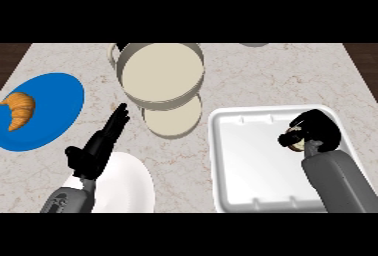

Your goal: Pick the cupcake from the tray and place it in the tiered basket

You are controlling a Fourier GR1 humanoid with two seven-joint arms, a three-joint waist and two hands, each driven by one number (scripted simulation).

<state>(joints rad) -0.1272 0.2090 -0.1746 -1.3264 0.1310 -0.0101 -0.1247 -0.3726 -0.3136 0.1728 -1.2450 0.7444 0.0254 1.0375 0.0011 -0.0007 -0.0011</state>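
My right hand point(316, 131) curls round the cupcake point(294, 144) over the white tray point(251, 165). My left hand point(100, 145) hangs with straight fingers above a white plate point(133, 190). The tiered basket point(162, 75) stands beyond on the surface point(295, 75).

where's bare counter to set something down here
Free: the marble strip between the blue plate with the croissant and the beige tiered basket, though the left hand reaches into it; the counter right of the basket, above the white tray. Crowded: tray's right side, under the right hand.
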